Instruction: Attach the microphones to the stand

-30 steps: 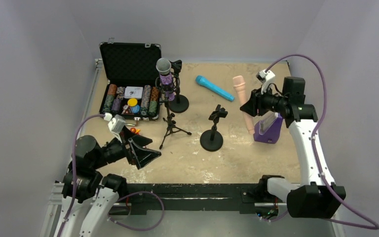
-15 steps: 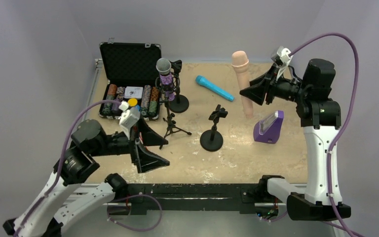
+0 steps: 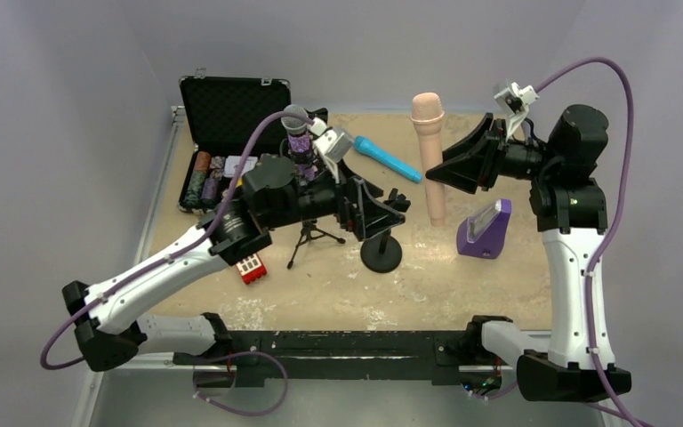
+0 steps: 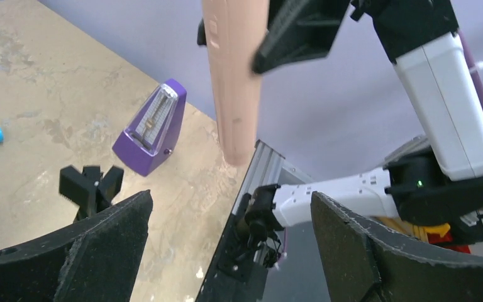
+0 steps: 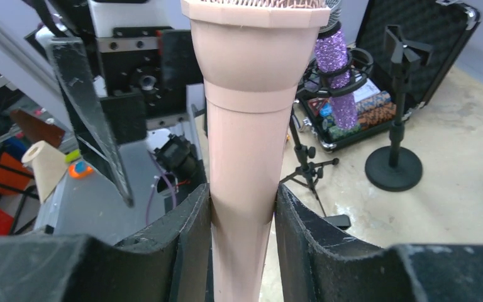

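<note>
My right gripper (image 3: 442, 175) is shut on the pale pink microphone (image 3: 429, 151), held upright in the air, head up; it also shows in the right wrist view (image 5: 251, 113) and the left wrist view (image 4: 233, 82). My left gripper (image 3: 382, 213) is open and empty, hovering by the clip of the short round-base stand (image 3: 382, 242), whose clip shows in the left wrist view (image 4: 91, 187). The glittery purple microphone (image 3: 298, 133) sits clipped on a tripod stand (image 3: 307, 227). The bright blue microphone (image 3: 386, 158) lies on the table at the back.
An open black case of poker chips (image 3: 236, 169) stands at the back left. A second round-base stand (image 3: 323, 182) is behind the tripod. A purple metronome (image 3: 484, 229) stands at the right. A small red item (image 3: 250, 267) lies near the left arm.
My left arm has swung from the near left corner forward and right to the round-base stand. My right gripper lifted the pink microphone and turned it upright, shifting it slightly left.
</note>
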Available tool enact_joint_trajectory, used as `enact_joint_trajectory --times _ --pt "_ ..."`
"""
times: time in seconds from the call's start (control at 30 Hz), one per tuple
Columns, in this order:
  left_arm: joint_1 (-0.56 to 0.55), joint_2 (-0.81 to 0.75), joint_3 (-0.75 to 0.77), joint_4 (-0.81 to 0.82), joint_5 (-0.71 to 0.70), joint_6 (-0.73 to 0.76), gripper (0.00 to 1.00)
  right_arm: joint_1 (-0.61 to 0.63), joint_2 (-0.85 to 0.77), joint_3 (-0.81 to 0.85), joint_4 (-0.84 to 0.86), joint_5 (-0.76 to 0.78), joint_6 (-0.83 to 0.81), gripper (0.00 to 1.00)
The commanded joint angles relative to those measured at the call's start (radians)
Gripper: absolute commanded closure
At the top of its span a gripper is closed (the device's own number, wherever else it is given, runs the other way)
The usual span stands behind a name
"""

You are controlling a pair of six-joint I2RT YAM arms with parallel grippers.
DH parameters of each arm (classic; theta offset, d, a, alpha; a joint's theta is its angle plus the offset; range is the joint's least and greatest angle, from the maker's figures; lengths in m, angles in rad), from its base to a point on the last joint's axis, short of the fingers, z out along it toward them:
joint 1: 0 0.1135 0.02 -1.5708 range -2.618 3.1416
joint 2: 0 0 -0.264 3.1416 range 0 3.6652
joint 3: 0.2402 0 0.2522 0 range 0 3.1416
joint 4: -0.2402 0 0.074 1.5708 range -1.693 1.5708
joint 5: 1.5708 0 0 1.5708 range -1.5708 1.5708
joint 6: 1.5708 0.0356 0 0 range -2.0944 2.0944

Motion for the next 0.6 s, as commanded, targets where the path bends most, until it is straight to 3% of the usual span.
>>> enact_joint_trajectory --times 0.0,0.2,0.57 --pt "-0.048 0.100 0.089 0.196 -0.096 -0.064 0.01 0.000 -0.028 -0.040 0.162 -0.075 0.146 1.00" --pt "-0.091 0.221 0.169 0.227 -0.147 -0.078 0.06 0.000 -0.040 -0.065 0.217 -0.088 0.194 1.00" --pt "-0.100 0.306 0.195 0.269 -0.158 -0.104 0.24 0.000 -0.057 -0.113 0.295 -0.113 0.260 1.00"
